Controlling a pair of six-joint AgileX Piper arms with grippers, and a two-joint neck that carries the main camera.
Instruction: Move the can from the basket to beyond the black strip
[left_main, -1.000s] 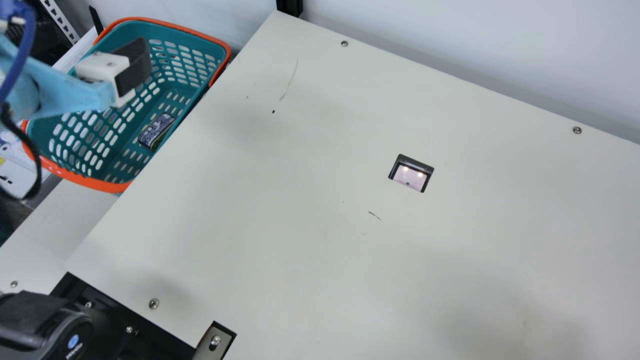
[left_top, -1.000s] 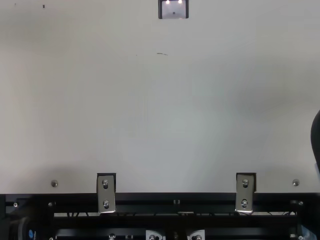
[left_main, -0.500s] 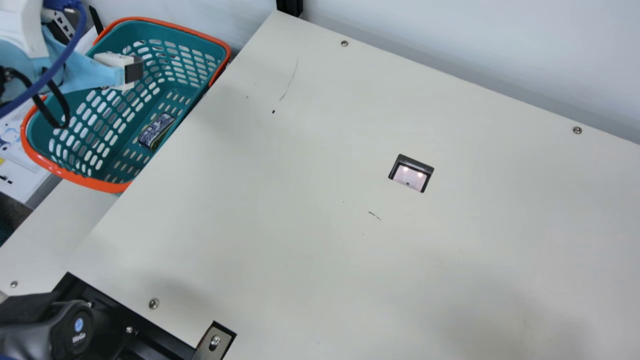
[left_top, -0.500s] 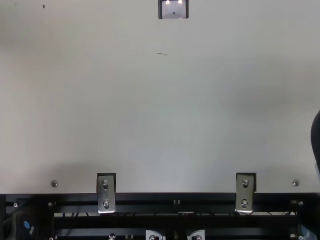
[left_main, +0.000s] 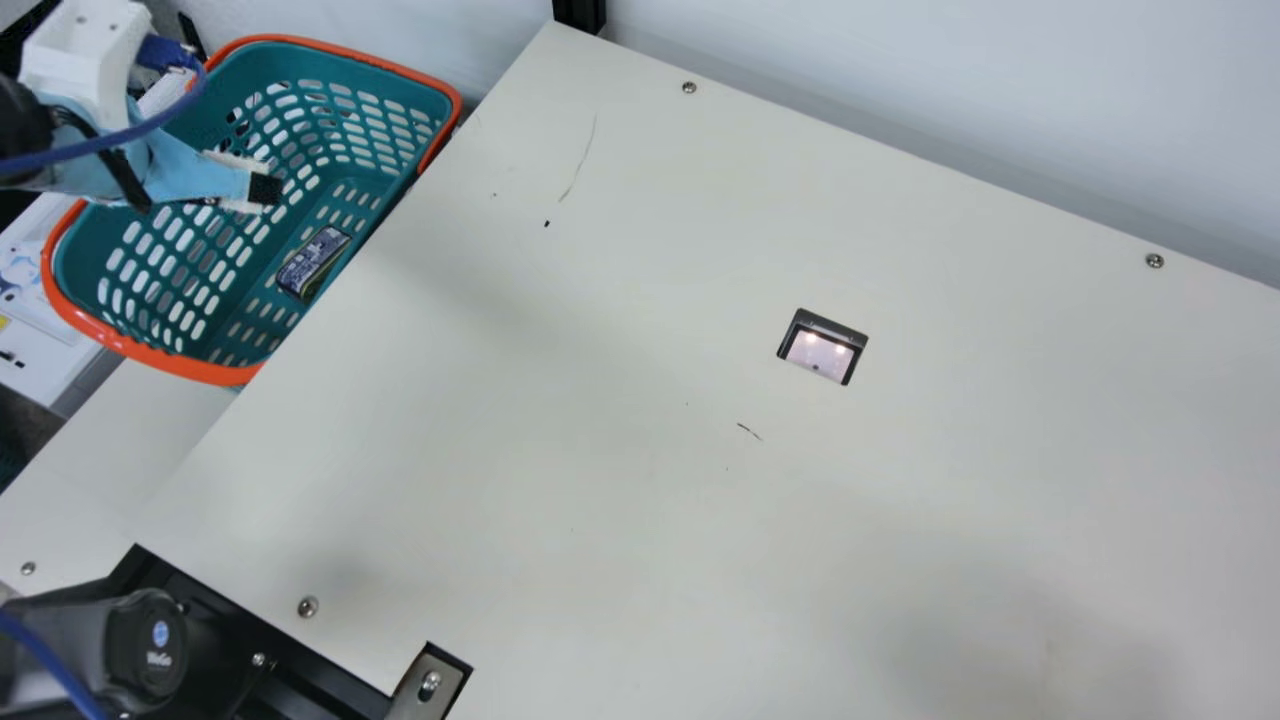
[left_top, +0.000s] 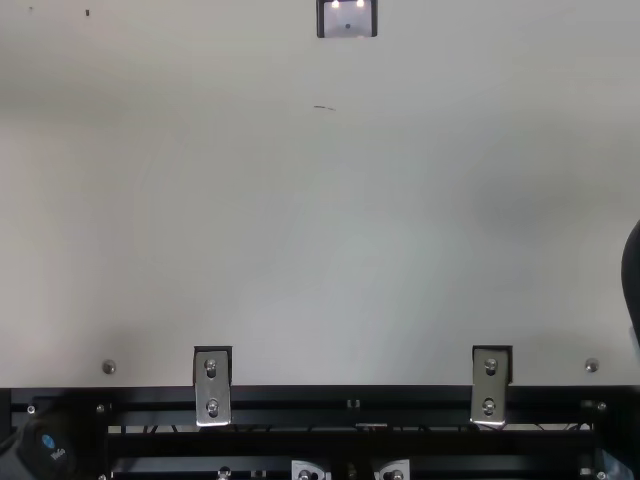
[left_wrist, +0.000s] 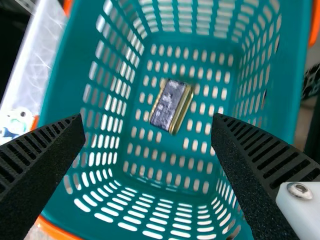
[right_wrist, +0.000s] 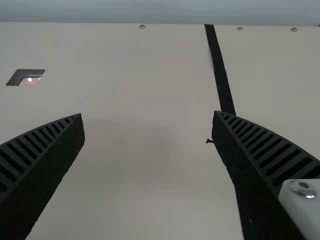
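Observation:
My left gripper (left_main: 265, 190) is over the left part of the teal basket (left_main: 205, 370) in the main view. The can (left_main: 313, 262), dark blue with gold edges, lies near the middle of the basket floor. In the left wrist view the can (left_wrist: 171, 106) rests below my left gripper (left_wrist: 148, 120), whose fingers are wide apart with nothing between them. My right gripper (right_wrist: 148, 115) stands open over the table in the right wrist view. The black strip (right_wrist: 220, 70) runs along the table there, partly hidden behind one finger.
The basket's orange rim (left_main: 330, 50) sits against the edge of the cream table (left_main: 600, 500). A cutout (left_main: 822, 347) lies in the tabletop. Black rails with metal brackets (left_top: 211, 385) line the near side, and a pale wall (left_main: 900, 90) stands behind.
My left arm has stayed over the basket, its gripper ending lower in the main view than before. The can has stayed in place.

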